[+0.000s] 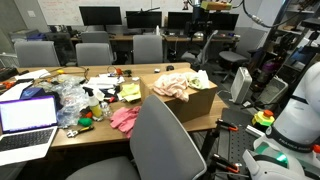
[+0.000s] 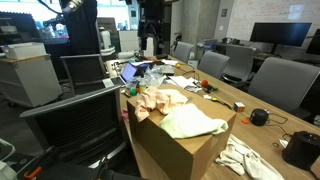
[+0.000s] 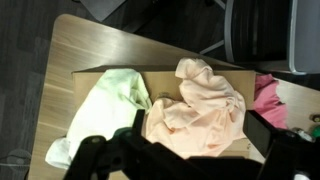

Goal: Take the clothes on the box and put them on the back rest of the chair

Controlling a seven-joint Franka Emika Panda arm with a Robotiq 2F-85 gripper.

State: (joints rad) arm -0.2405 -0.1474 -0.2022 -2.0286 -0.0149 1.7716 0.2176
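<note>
On the box (image 1: pixel 196 103) at the tabletop (image 3: pixel 90 45) corner beside the chair (image 1: pixel 165 140): peach cloth (image 3: pixel 200 100) and green cloth (image 3: pixel 110 98), crumpled, touching. My pincer (image 3: pixel 190 160) hangs above them, jaws spread, holding nothing. Both look light and limp and will likely drape and trail. Best hold, I judge, is a raised fold mid-heap, pinched deep.

On the brown box (image 2: pixel 170 155), a peach cloth (image 3: pixel 205 105) and a pale green cloth (image 3: pixel 108 95), seemingly plain.
</note>
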